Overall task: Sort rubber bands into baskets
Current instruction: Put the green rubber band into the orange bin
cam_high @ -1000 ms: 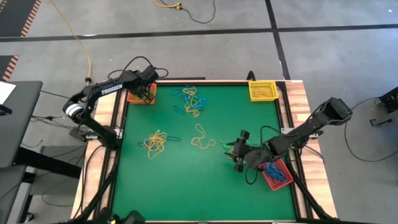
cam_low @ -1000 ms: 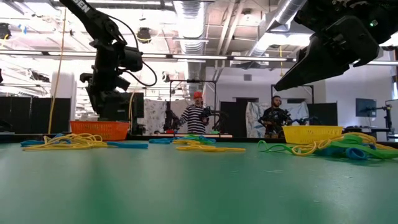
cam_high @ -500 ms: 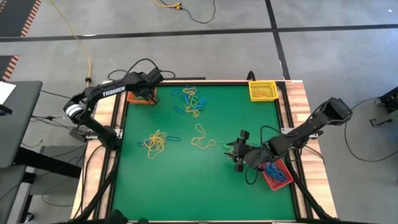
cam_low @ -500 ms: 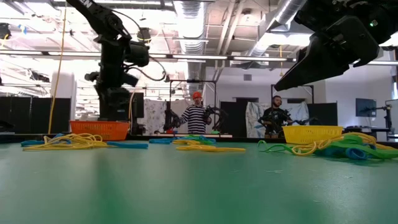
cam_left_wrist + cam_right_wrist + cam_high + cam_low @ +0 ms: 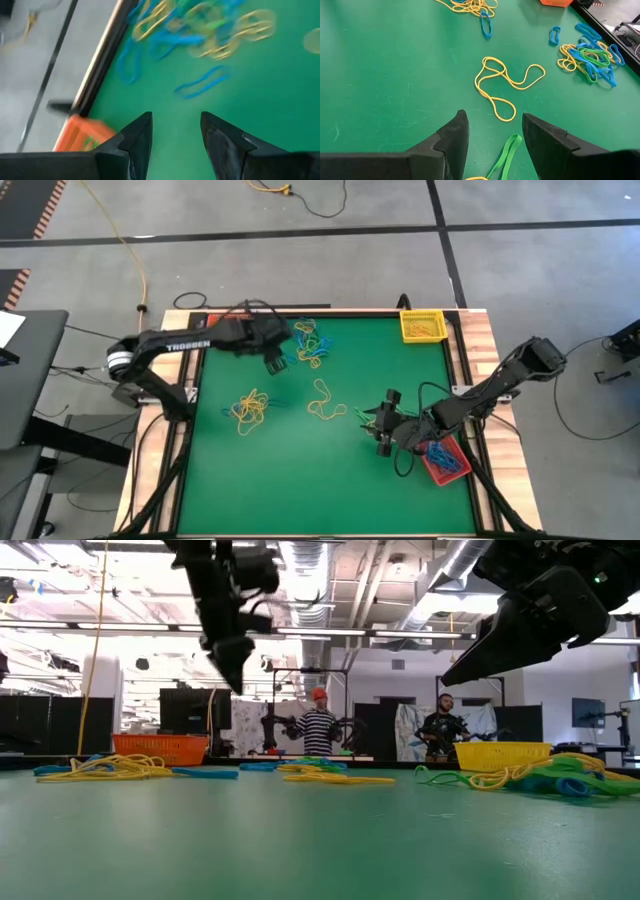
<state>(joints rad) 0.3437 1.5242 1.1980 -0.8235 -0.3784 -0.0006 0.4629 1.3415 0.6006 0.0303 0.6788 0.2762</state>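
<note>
Green felt covers the table [image 5: 330, 470], grey floor around it and two people [image 5: 317, 725] in the room behind. Left gripper [image 5: 273, 360], fingers apart and empty, hovers beside a heap of bands [image 5: 310, 343]; yellow loops [image 5: 250, 409] lie nearer. Orange basket [image 5: 82, 137] at the far-left corner, yellow basket [image 5: 422, 326] far right. Right gripper [image 5: 383, 423], wide and empty, sits by the red basket [image 5: 447, 459] of blue bands

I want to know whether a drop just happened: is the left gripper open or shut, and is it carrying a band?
Open and empty: the left gripper shows a clear gap between its fingers, with only green table visible through it.
</note>
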